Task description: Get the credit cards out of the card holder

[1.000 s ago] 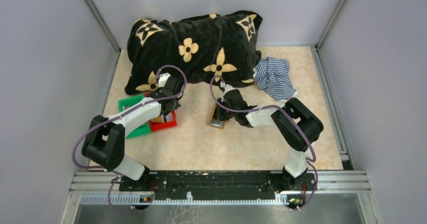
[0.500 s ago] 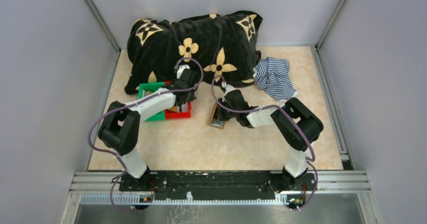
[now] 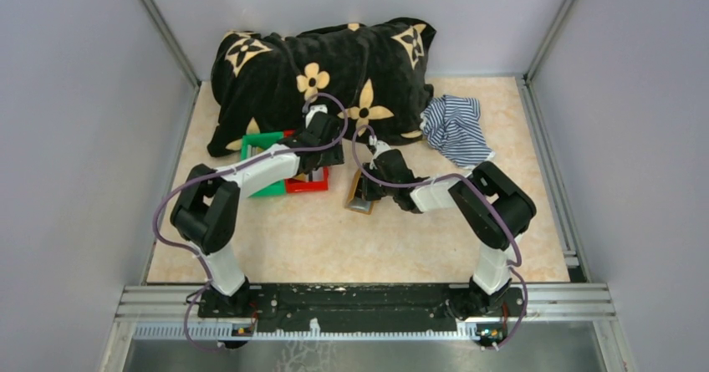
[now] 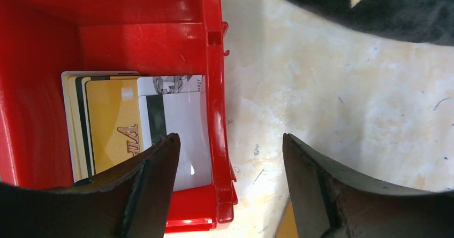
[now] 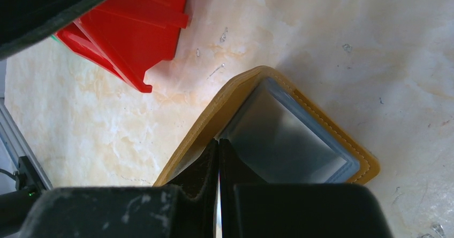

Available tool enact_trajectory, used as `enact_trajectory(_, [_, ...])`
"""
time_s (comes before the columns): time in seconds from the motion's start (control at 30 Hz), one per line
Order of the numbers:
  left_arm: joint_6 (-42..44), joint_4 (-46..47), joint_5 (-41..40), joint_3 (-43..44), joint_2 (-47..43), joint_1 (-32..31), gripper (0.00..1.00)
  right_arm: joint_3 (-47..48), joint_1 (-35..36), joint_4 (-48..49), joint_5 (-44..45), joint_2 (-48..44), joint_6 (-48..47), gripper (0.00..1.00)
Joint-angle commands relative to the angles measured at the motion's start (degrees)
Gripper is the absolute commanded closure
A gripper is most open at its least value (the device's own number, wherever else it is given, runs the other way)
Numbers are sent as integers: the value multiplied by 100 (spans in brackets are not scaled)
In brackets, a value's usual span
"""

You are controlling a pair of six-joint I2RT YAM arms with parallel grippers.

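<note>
The tan card holder (image 5: 235,99) lies open on the table, its grey-blue inner panel (image 5: 289,141) facing up. My right gripper (image 5: 218,141) is shut, its tips resting on that panel near the fold; in the top view it (image 3: 366,188) covers most of the card holder (image 3: 359,204). Several credit cards lie stacked in the red bin (image 4: 134,40), a yellow one (image 4: 110,125) partly under a white one (image 4: 179,136). My left gripper (image 4: 230,137) is open, straddling the bin's right wall with nothing held; the top view shows it (image 3: 324,161) above the red bin (image 3: 303,182).
A green bin (image 3: 257,150) adjoins the red one on its left. A black flowered pillow (image 3: 322,75) fills the back of the table, close behind the left gripper. A striped blue-white cloth (image 3: 456,128) lies at the back right. Grey walls enclose the table.
The left arm has swung right and toward the back, and the red and green bins have shifted with it, closer to the card holder. Its jaws have opened. The right arm has not moved.
</note>
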Motion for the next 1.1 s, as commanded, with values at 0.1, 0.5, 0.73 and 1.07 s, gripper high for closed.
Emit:
enact_trajectory(0.1, [42, 326, -338, -196, -683, -33, 13, -147, -101, -295, 281, 232, -126, 100])
enact_trajectory(0.5, [8, 1572, 1113, -970, -1980, -313, 24, -221, -106, -683, 596, -354, -395, 100])
enact_trajectory(0.73, [513, 2923, 1537, -1814, -2394, -1500, 30, -119, -105, -654, 213, -372, -283, 100])
enact_trajectory(1.07, [357, 3006, 1583, -2228, -2337, -1780, 45, -181, -104, -622, 198, -334, -201, 100])
